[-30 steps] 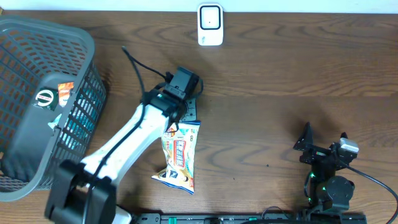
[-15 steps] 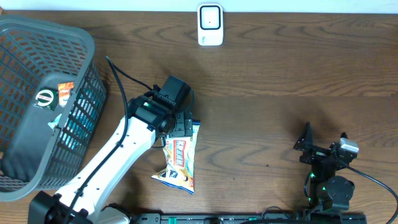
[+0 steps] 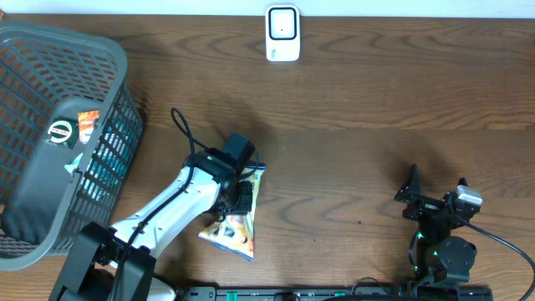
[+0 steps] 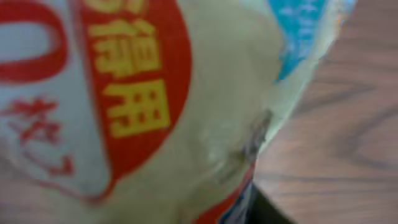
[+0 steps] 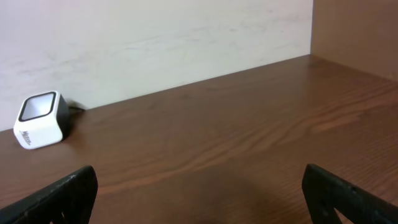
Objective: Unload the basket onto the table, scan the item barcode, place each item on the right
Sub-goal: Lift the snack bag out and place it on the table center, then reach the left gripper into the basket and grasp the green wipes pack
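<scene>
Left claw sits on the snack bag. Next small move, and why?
Probably close the left claw firmly on the bag before any lift. The bag fills the left wrist view, so the claw is at it, but a grip isn't visible; the scanner stands well away from it.

**Surface Materials**

You see a brown wood-grain table [image 3: 376,100] with a smooth, low-sheen finish. The basket [image 3: 109,142] is matt grey plastic mesh. The snack packet [image 3: 230,234] is glossy printed film; the scanner [image 3: 282,33] is smooth white plastic.
</scene>
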`<state>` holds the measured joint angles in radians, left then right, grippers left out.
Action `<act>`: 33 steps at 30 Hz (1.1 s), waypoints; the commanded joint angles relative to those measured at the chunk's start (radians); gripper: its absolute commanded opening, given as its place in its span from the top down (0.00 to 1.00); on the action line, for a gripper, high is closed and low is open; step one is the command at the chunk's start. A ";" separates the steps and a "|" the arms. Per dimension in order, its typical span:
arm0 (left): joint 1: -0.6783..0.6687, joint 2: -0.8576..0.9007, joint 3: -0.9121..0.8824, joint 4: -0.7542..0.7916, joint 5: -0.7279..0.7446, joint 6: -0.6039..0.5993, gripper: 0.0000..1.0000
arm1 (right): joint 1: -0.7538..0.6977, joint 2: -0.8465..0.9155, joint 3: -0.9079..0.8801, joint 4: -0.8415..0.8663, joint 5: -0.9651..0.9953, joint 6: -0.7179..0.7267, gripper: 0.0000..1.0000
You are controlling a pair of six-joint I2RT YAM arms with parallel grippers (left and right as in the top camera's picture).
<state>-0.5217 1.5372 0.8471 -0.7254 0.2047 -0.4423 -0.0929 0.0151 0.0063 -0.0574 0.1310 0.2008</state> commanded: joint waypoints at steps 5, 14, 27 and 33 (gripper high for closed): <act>0.021 -0.004 0.028 0.211 0.012 0.009 0.81 | 0.008 -0.002 -0.001 -0.003 0.005 0.004 0.01; 0.128 -0.002 0.042 0.407 -0.045 0.009 0.81 | 0.008 -0.002 -0.001 -0.004 0.005 0.004 0.01; 0.171 -0.045 0.710 -0.150 -0.270 0.199 0.02 | 0.008 -0.002 -0.001 -0.004 0.005 0.004 0.01; 0.350 -0.055 1.005 -0.369 -0.435 0.106 0.02 | 0.008 -0.002 -0.001 -0.003 0.005 0.004 0.01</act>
<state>-0.2680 1.5005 1.7660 -1.0386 -0.0929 -0.2886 -0.0929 0.0151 0.0063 -0.0574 0.1307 0.2008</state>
